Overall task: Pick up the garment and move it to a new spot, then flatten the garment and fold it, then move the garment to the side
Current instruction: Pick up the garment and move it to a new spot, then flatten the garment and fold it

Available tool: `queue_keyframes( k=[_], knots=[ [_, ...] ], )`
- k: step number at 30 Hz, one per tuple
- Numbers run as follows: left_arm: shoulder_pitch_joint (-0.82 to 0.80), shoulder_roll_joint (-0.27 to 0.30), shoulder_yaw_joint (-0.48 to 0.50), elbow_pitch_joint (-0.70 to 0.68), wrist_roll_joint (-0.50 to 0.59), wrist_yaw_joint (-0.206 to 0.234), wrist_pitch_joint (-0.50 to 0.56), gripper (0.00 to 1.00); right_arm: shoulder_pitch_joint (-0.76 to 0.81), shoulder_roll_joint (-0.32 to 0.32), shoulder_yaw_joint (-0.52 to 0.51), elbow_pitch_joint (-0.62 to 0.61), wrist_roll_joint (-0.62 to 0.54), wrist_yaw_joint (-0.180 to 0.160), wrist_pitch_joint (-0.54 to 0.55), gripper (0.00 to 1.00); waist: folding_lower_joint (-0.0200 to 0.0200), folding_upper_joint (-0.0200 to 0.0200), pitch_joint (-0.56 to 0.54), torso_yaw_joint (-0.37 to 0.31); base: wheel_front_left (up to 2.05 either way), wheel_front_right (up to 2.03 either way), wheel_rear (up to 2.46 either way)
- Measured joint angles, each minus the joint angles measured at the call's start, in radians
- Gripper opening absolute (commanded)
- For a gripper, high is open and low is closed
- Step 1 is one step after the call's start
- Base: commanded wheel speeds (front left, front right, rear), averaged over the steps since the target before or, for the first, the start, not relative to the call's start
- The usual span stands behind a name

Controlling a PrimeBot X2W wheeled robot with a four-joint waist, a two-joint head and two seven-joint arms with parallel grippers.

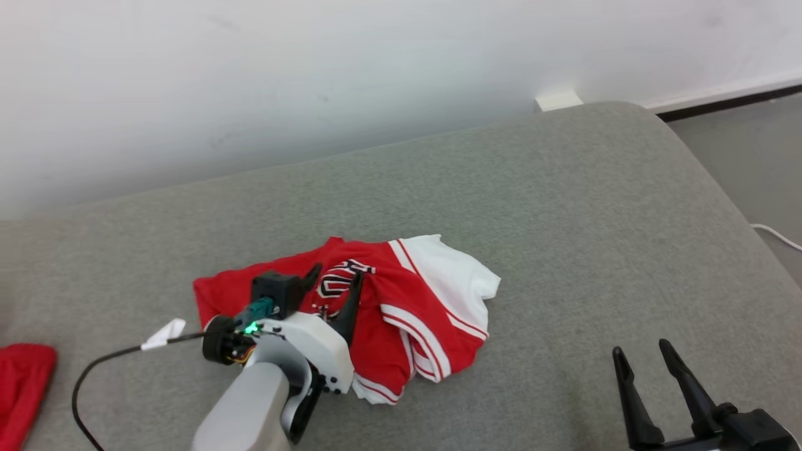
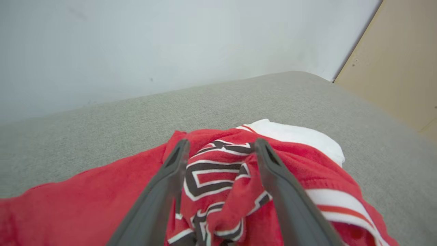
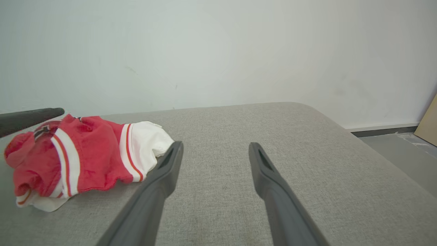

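Observation:
The garment (image 1: pixel 426 294) is a red and white jersey with dark lettering, lying crumpled in a heap on the grey cushioned surface (image 1: pixel 564 207). My left gripper (image 1: pixel 336 275) hovers over the heap's left part, open, its fingers straddling a raised fold of the lettered cloth. In the left wrist view the garment (image 2: pixel 85 205) bulges up between the spread fingers of the left gripper (image 2: pixel 222 141). My right gripper (image 1: pixel 640 348) stands open at the lower right, apart from the cloth. In the right wrist view, the right gripper (image 3: pixel 215 146) holds nothing, and the garment (image 3: pixel 88 160) lies to its left.
Another red cloth (image 1: pixel 22 382) lies at the left edge. A black cable with a white tag (image 1: pixel 164 334) trails from my left wrist. The surface ends at a white wall behind and drops to floor (image 1: pixel 752 150) on the right, where a beige panel (image 2: pixel 399 68) stands.

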Motion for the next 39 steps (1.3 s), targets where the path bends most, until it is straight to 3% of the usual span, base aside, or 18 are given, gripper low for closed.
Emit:
queue_keyframes(
  k=[7,14,21,30,39],
  knots=[
    [0.112,0.006,0.035,-0.204,-0.011,0.04,-0.06,1.0,0.039,-0.023,-0.06,-0.031,-0.01,0.0,0.0,1.0,0.0,0.0,-0.034,0.079,0.0,0.0,0.0],
    [0.357,0.042,0.081,-0.428,0.016,0.112,-0.066,1.0,0.103,-0.041,-0.123,-0.067,-0.03,0.0,0.0,1.0,-0.0001,0.0,-0.087,0.164,0.0,0.0,0.0],
    [0.556,0.044,0.151,-0.59,0.072,0.142,-0.066,1.0,0.128,-0.039,-0.135,-0.072,-0.04,0.0,0.0,1.0,-0.0001,0.0,-0.118,0.231,0.0,0.0,0.0],
    [0.753,0.006,0.253,-0.705,0.134,0.129,-0.066,1.0,0.162,-0.017,-0.12,-0.026,-0.035,0.0,0.0,1.0,0.0,0.0,-0.147,0.275,0.0,0.0,0.0],
    [0.764,-0.016,0.297,-0.713,0.159,0.095,-0.066,1.0,0.159,-0.012,-0.098,-0.002,-0.026,0.0,0.0,1.0,0.0,0.0,-0.145,0.293,0.0,0.0,0.0]
  ],
)
